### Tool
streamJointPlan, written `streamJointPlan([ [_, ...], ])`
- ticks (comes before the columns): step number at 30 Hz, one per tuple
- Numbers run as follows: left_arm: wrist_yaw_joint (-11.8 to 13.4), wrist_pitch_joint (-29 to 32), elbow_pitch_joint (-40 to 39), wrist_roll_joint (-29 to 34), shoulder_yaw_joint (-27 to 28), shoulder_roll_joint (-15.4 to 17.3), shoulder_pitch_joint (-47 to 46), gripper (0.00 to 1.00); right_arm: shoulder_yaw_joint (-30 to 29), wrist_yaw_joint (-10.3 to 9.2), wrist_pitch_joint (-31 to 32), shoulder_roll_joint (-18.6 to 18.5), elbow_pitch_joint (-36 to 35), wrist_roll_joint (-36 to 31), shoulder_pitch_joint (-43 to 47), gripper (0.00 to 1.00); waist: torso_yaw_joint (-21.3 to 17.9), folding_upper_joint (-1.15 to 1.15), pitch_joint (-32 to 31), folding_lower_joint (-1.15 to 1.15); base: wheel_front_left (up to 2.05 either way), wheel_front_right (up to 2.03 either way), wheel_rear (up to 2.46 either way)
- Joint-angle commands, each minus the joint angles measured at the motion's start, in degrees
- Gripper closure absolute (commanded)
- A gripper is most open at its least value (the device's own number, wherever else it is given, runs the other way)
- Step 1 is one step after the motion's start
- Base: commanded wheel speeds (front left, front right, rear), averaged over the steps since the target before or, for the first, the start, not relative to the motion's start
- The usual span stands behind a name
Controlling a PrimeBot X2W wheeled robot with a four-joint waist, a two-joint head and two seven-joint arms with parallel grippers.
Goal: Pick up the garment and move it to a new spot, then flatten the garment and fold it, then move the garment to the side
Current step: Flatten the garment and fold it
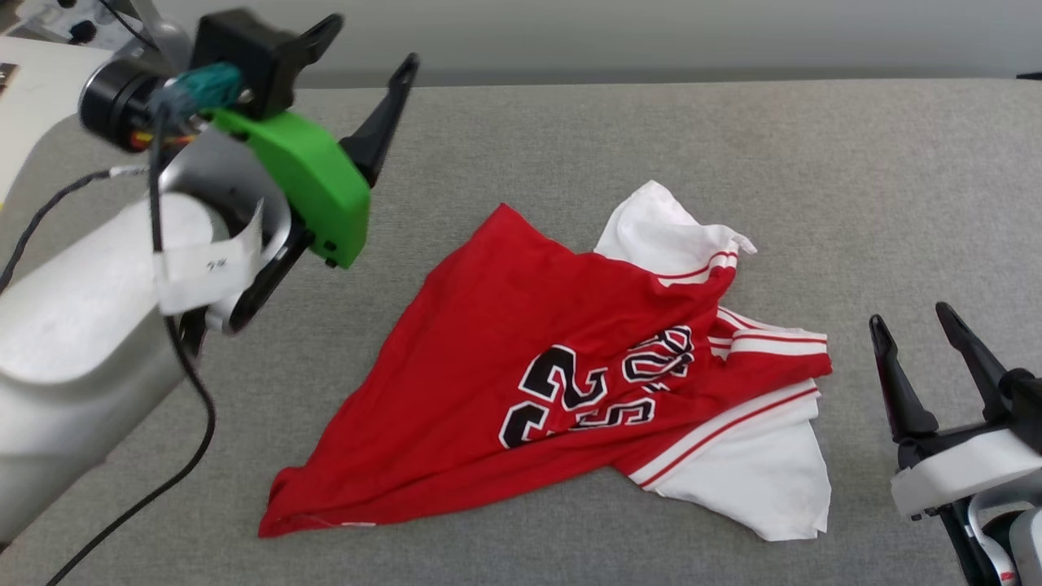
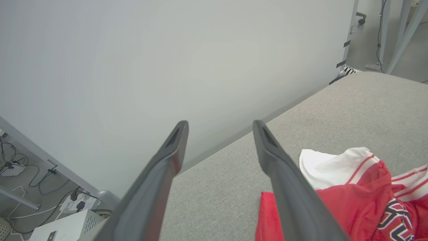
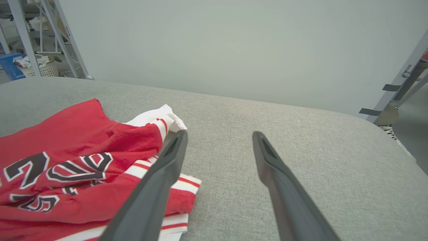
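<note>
The garment (image 1: pixel 521 382), a red jersey with white sleeves and black-and-white lettering, lies crumpled and partly spread on the grey table (image 1: pixel 733 146). My left gripper (image 1: pixel 370 49) hangs raised at the upper left, open with nothing between its fingers, well clear of the cloth. In the left wrist view the garment (image 2: pixel 354 201) lies below and right of the open left gripper (image 2: pixel 220 125). My right gripper (image 1: pixel 912 321) stands open at the lower right, just right of the white sleeve. In the right wrist view the garment (image 3: pixel 77 167) sits left of the open right gripper (image 3: pixel 219 135).
A pale wall (image 2: pixel 167 60) runs along the table's far edge. Cables and a power strip (image 2: pixel 75 204) lie on the floor beyond the left end. Metal frame legs (image 3: pixel 50 36) and a basket stand past the table in the right wrist view. Bare grey surface surrounds the garment.
</note>
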Motion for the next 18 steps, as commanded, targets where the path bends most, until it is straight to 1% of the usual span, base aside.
streamJointPlan([
  [1, -1.8, 1.6, 1.7, 1.6, -1.0, -1.5, -3.4, 0.0, 0.4, -0.05, -0.3, 0.3, -0.6, -0.5, -1.5, 0.0, -3.4, 0.0, 3.7, 0.0, 0.0, 0.0, 0.0],
  [6, -9.5, 7.7, 10.8, 1.5, -3.3, -10.3, -13.7, 0.0, 1.4, -0.05, -1.1, 0.6, -1.5, -1.3, -4.7, 0.0, -6.1, 0.0, 8.4, 0.0, 0.0, 0.0, 0.0],
  [8, -12.7, 11.9, 14.9, -0.3, -4.5, -13.5, -16.6, 0.0, 1.9, -0.05, -1.4, 0.8, -1.7, -1.5, -6.0, 0.0, -7.2, 0.0, 10.2, 0.0, 0.0, 0.0, 0.0],
  [10, -15.0, 16.3, 18.8, -2.0, -5.9, -16.5, -19.2, 0.0, 2.2, -0.05, -1.8, 0.9, -1.8, -1.7, -7.2, 0.0, -8.2, 0.0, 12.0, 0.0, 0.0, 0.0, 0.0],
  [12, -16.5, 20.8, 22.6, -3.9, -7.5, -19.1, -21.0, 0.0, 2.6, -0.05, -2.2, 1.1, -1.7, -1.8, -8.3, 0.0, -9.2, 0.0, 13.6, 0.0, 0.0, 0.0, 0.0],
  [14, -17.3, 25.4, 25.9, -5.5, -9.5, -21.1, -22.3, 0.0, 3.0, -0.05, -2.5, 1.3, -1.7, -1.9, -9.4, 0.0, -10.2, 0.0, 15.2, 0.0, 0.0, 0.0, 0.0],
  [18, -17.9, 32.1, 30.5, -6.8, -12.8, -24.1, -22.8, 0.0, 3.7, -0.05, -3.2, 1.7, -1.0, -2.1, -11.1, 0.0, -11.7, 0.0, 17.7, 0.0, 0.0, 0.0, 0.0],
])
